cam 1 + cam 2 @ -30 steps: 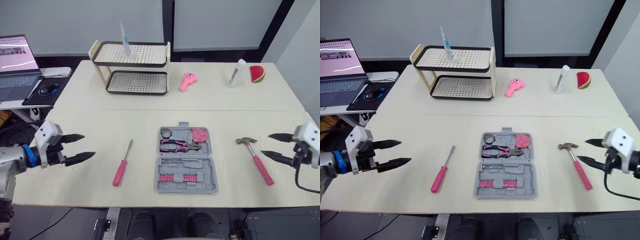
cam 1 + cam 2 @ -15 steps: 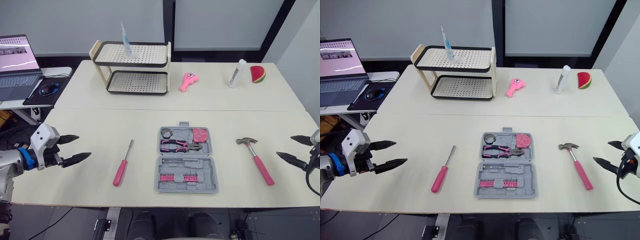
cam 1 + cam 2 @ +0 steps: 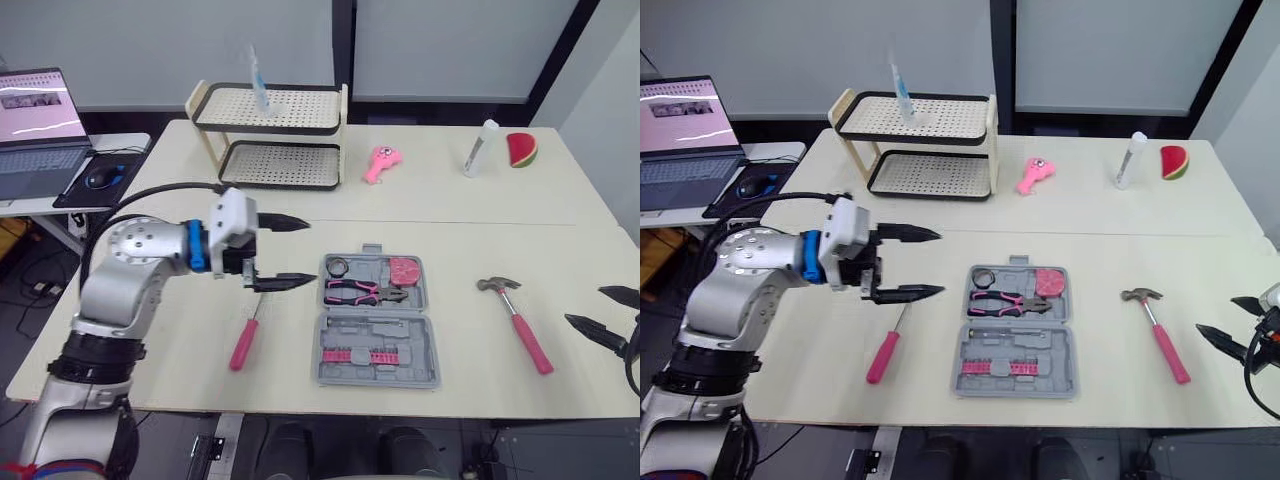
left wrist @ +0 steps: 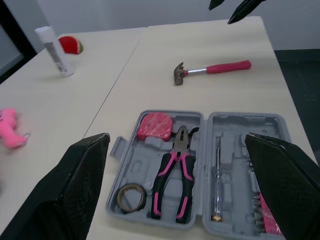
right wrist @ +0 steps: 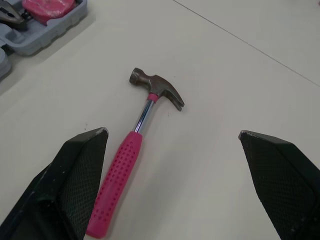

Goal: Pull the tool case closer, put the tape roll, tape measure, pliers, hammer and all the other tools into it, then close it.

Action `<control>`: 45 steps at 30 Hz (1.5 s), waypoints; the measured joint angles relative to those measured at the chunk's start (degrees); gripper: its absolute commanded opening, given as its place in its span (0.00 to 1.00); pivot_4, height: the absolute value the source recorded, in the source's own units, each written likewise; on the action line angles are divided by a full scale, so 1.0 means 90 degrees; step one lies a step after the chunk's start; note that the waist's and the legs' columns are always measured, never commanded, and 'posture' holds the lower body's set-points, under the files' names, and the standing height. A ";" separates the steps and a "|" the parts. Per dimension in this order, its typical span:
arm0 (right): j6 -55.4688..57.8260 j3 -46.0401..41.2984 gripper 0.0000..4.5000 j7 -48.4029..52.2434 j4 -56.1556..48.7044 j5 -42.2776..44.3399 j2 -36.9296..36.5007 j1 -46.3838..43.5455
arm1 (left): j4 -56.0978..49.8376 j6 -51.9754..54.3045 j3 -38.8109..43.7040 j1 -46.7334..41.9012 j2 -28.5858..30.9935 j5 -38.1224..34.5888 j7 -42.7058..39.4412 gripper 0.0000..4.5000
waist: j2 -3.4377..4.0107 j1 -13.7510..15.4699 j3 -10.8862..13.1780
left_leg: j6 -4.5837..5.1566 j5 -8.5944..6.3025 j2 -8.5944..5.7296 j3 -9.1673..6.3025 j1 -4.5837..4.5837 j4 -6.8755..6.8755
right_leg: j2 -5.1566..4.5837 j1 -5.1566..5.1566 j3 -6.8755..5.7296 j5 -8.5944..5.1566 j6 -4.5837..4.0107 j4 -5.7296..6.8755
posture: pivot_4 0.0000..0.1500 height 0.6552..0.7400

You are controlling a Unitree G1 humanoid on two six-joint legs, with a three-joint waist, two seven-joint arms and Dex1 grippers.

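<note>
The left jaws are held wide apart beside the open tool case [image 3: 376,322], which lies mid-tabletop [image 3: 450,240] with pliers [image 3: 355,292] already seated, apparently for pulling it closer, while the right jaws are spread apart beyond the hammer [image 3: 520,325].

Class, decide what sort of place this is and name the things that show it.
Probably an office or lab test room: a laptop on a side desk, plain tables, an open tool case laid out.
</note>
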 measured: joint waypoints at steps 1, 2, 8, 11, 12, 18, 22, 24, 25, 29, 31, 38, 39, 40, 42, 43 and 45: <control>0.0082 -0.0017 0.99 -0.0029 -0.0102 0.0018 0.0023 0.0026 | -0.0103 0.0003 -0.0124 -0.0037 -0.0096 -0.0026 -0.0026 1.00 | 0.0001 -0.0007 -0.0001 | -0.0001 0.0001 0.0000 0.0001 0.0002 0.0000 | 0.0002 0.0000 0.0005 0.0000 0.0000 0.0001 | 1.00 1.00; 0.0161 -0.0031 0.99 -0.0078 -0.0233 0.0052 0.0050 0.0045 | -0.0212 -0.0002 -0.0242 -0.0036 -0.0140 -0.0036 -0.0092 1.00 | 0.0002 -0.0019 -0.0001 | -0.0001 0.0001 0.0000 0.0002 0.0003 0.0000 | 0.0003 0.0000 0.0014 0.0000 0.0000 0.0001 | 1.00 1.00; 0.0401 0.0033 0.99 -0.0382 -0.0536 0.0082 0.0133 0.0048 | -0.0226 -0.0070 -0.0380 -0.0004 -0.0144 -0.0005 -0.0257 1.00 | 0.0001 -0.0006 -0.0001 | -0.0001 0.0000 -0.0004 0.0002 0.0003 0.0002 | 0.0005 0.0001 0.0040 0.0000 0.0000 -0.0001 | 1.00 1.00; 0.0598 0.0652 0.99 -0.0673 -0.0445 -0.0106 0.0196 -0.0406 | -0.0248 -0.0068 -0.0379 0.0082 -0.0159 0.0002 -0.0244 1.00 | 0.0001 -0.0033 -0.0001 | -0.0001 0.0001 -0.0001 0.0005 0.0007 0.0004 | 0.0007 0.0001 0.0049 0.0000 0.0000 0.0000 | 1.00 1.00; 0.0651 0.0859 0.99 -0.0724 -0.0415 -0.0140 0.0241 -0.0561 | -0.0275 -0.0062 -0.0392 0.0102 -0.0188 0.0002 -0.0236 1.00 | 0.0001 -0.0036 -0.0001 | -0.0001 0.0001 -0.0002 0.0003 0.0005 0.0004 | 0.0008 0.0000 0.0050 0.0000 0.0000 0.0001 | 1.00 1.00; 0.1207 0.1921 0.99 -0.1464 0.0573 -0.0354 0.0802 -0.2160 | -0.0642 -0.0045 -0.0532 0.0241 -0.0260 0.0088 -0.0069 1.00 | 0.0002 -0.0069 -0.0001 | -0.0009 0.0005 -0.0003 0.0004 0.0001 0.0009 | 0.0012 -0.0002 0.0064 0.0000 0.0000 0.0000 | 1.00 1.00; 0.1346 0.2419 0.99 -0.1832 0.1305 -0.0699 0.0970 -0.2481 | -0.0809 0.0010 -0.0549 0.0399 -0.0270 0.0090 0.0093 1.00 | 0.0002 -0.0001 -0.0001 | -0.0010 0.0006 -0.0002 0.0004 -0.0013 0.0018 | 0.0025 -0.0006 0.0107 -0.0001 0.0001 -0.0004 | 1.00 1.00; 0.1427 0.2569 0.99 -0.1933 0.1544 -0.0776 0.1078 -0.2552 | -0.0838 0.0070 -0.0548 0.0452 -0.0266 0.0089 0.0168 1.00 | 0.0002 0.0009 -0.0001 | -0.0010 0.0006 -0.0002 0.0006 -0.0012 0.0020 | 0.0026 -0.0008 0.0114 -0.0001 0.0001 -0.0003 | 1.00 1.00; 0.1432 0.2653 0.99 -0.1973 0.1648 -0.0812 0.1120 -0.2569 | -0.0894 0.0101 -0.0543 0.0493 -0.0253 0.0089 0.0184 1.00 | 0.0002 0.0010 -0.0002 | -0.0009 0.0005 -0.0002 0.0006 -0.0011 0.0020 | 0.0027 -0.0008 0.0116 -0.0001 0.0001 -0.0002 | 1.00 1.00; 0.1407 0.2699 0.99 -0.2135 0.1898 -0.0873 0.1286 -0.2676 | -0.0977 0.0123 -0.0542 0.0602 -0.0235 0.0088 0.0236 1.00 | 0.0003 0.0011 -0.0002 | -0.0009 0.0005 0.0002 0.0005 -0.0009 0.0020 | 0.0033 -0.0008 0.0118 -0.0001 0.0001 0.0000 | 1.00 1.00; 0.1335 0.2718 0.99 -0.2232 0.2047 -0.0909 0.1359 -0.2806 | -0.0979 0.0126 -0.0543 0.0612 -0.0234 0.0089 0.0274 1.00 | 0.0002 0.0006 -0.0002 | -0.0009 0.0005 0.0003 0.0005 -0.0009 0.0021 | 0.0034 -0.0008 0.0119 0.0000 0.0001 0.0001 | 1.00 1.00; 0.1152 0.2789 0.56 -0.2392 0.2262 -0.1079 0.1553 -0.3049 | -0.0971 0.0122 -0.0546 0.0572 -0.0234 0.0110 0.0288 1.00 | -0.0001 -0.0023 -0.0004 | -0.0009 0.0005 0.0010 0.0003 -0.0006 0.0021 | 0.0043 -0.0007 0.0121 0.0000 0.0001 0.0002 | 1.00 1.00; 0.1149 0.2793 0.52 -0.2390 0.2261 -0.1080 0.1568 -0.3055 | -0.0970 0.0119 -0.0546 0.0552 -0.0234 0.0122 0.0288 1.00 | -0.0001 -0.0025 -0.0005 | -0.0009 0.0005 0.0010 0.0003 -0.0006 0.0021 | 0.0043 -0.0006 0.0121 0.0000 0.0001 0.0002 | 1.00 1.00; 0.1154 0.2798 0.48 -0.2389 0.2259 -0.1079 0.1572 -0.3055 | -0.0970 0.0117 -0.0546 0.0536 -0.0234 0.0129 0.0288 1.00 | -0.0002 -0.0026 -0.0005 | -0.0009 0.0005 0.0010 0.0003 -0.0006 0.0021 | 0.0043 -0.0006 0.0121 0.0000 0.0001 0.0002 | 1.00 1.00; 0.1191 0.2802 0.42 -0.2387 0.2222 -0.1077 0.1576 -0.3046 | -0.0970 0.0116 -0.0550 0.0533 -0.0235 0.0133 0.0288 1.00 | -0.0001 -0.0030 -0.0005 | -0.0008 0.0005 0.0010 0.0003 -0.0006 0.0021 | 0.0043 -0.0006 0.0121 0.0000 0.0001 0.0002 | 1.00 1.00; 0.1230 0.2803 0.40 -0.2385 0.2172 -0.1072 0.1583 -0.3028 | -0.0970 0.0116 -0.0551 0.0533 -0.0235 0.0134 0.0288 1.00 | -0.0001 -0.0030 -0.0005 | -0.0007 0.0004 0.0010 0.0002 -0.0007 0.0021 | 0.0043 -0.0006 0.0120 0.0000 0.0001 0.0002 | 1.00 1.00; 0.1344 0.2801 0.34 -0.2378 0.2007 -0.1052 0.1607 -0.2970 | -0.0970 0.0116 -0.0552 0.0533 -0.0235 0.0135 0.0288 1.00 | -0.0001 -0.0030 -0.0005 | -0.0007 0.0004 0.0010 0.0001 -0.0007 0.0021 | 0.0043 -0.0006 0.0121 0.0000 0.0001 0.0002 | 1.00 1.00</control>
